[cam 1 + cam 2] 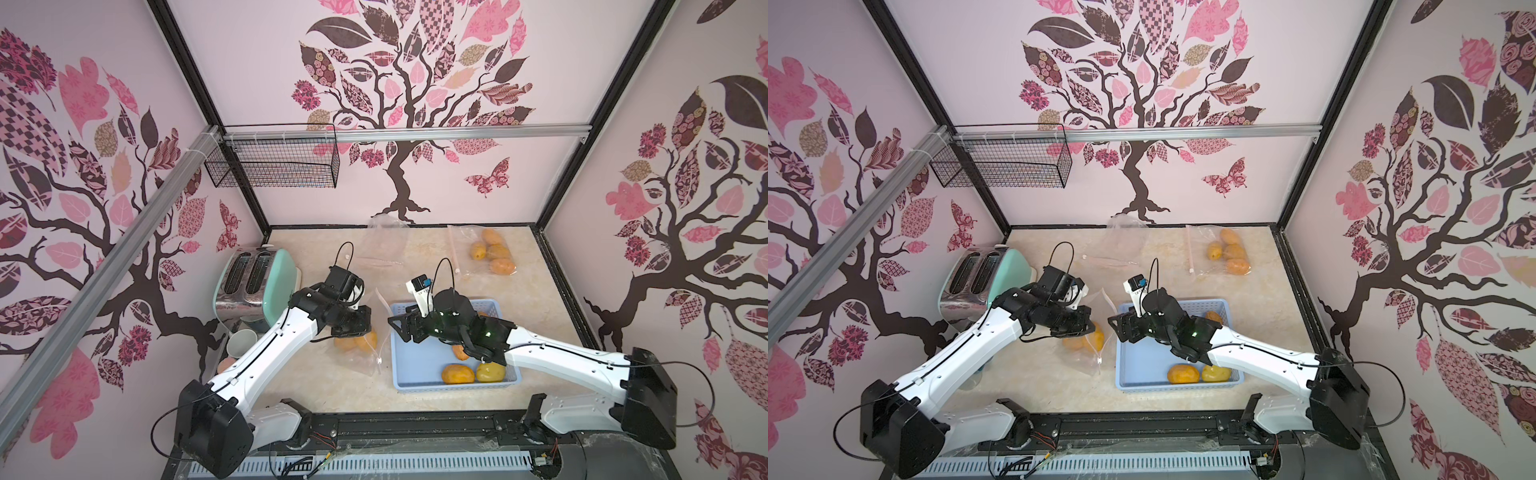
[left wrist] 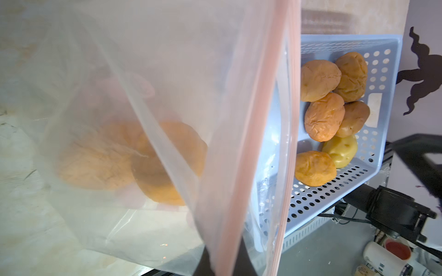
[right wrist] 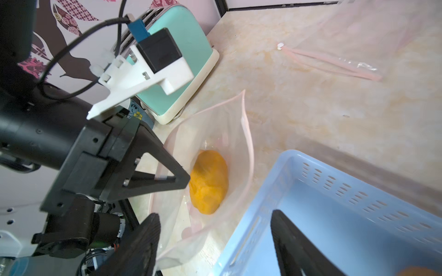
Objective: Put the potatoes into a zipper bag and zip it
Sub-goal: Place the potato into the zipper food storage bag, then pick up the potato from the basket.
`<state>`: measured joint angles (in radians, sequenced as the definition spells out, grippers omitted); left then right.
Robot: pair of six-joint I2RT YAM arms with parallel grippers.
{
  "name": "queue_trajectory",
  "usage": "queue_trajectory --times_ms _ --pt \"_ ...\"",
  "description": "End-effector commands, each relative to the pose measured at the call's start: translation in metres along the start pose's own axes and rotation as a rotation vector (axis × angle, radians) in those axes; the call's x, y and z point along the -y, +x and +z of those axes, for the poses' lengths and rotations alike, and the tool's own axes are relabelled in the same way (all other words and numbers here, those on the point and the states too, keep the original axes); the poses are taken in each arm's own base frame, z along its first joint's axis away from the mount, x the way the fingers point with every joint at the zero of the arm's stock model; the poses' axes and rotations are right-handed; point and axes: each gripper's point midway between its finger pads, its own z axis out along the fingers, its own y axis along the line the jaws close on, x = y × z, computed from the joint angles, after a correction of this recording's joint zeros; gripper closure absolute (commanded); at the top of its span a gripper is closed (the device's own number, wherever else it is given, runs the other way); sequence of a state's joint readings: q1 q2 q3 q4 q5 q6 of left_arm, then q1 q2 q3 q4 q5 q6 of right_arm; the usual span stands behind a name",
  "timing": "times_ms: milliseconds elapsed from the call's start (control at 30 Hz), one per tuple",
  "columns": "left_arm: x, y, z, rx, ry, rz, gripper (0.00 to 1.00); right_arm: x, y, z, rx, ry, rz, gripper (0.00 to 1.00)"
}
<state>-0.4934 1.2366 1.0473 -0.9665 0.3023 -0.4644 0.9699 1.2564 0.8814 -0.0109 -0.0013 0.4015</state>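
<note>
Just left of the basket (image 1: 415,386), my left hand (image 1: 363,322) clamps the zipper bag's (image 3: 239,143) rim, holding its mouth up for loading; some potatoes (image 3: 209,181) already lie inside. My right hand (image 1: 397,331), apart and empty, hovers over the basket's left edge; more potatoes sit in the basket.

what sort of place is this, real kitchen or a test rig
Probably a mock kitchen counter in a robot test booth: a mint toaster on a marble-look countertop, boxed in by tree-patterned panel walls.
</note>
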Motion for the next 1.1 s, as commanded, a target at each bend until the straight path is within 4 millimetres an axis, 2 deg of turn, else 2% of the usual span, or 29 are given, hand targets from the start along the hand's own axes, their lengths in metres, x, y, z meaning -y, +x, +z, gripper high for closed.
queue_trajectory --times_ms 0,200,367,467,633,767,967,1067 --pt "0.006 -0.010 -0.019 0.062 -0.006 0.075 1.00 0.031 0.005 -0.023 -0.037 0.147 -0.068 0.22" --pt "0.007 -0.008 -0.017 0.074 0.014 0.076 1.00 0.108 0.029 -0.033 -0.124 0.416 -0.047 0.20" --pt "-0.003 0.003 0.004 0.035 0.011 0.044 1.00 0.147 0.046 -0.025 -0.227 0.568 -0.064 0.14" --pt "-0.008 0.008 0.005 0.012 -0.014 0.051 1.00 0.166 0.058 -0.016 -0.288 0.617 -0.053 0.13" --pt "-0.011 0.008 0.006 0.030 -0.017 0.047 1.00 0.187 0.073 -0.008 -0.328 0.667 -0.030 0.07" --pt "-0.012 0.010 0.007 0.019 -0.022 0.051 1.00 0.200 0.074 -0.002 -0.332 0.678 -0.010 0.01" --pt "-0.013 0.011 0.007 0.018 -0.023 0.051 1.00 0.204 0.085 0.013 -0.381 0.606 0.045 0.01" --pt "-0.012 0.011 0.006 0.019 -0.022 0.050 1.00 0.198 0.091 0.020 -0.396 0.562 0.065 0.01"
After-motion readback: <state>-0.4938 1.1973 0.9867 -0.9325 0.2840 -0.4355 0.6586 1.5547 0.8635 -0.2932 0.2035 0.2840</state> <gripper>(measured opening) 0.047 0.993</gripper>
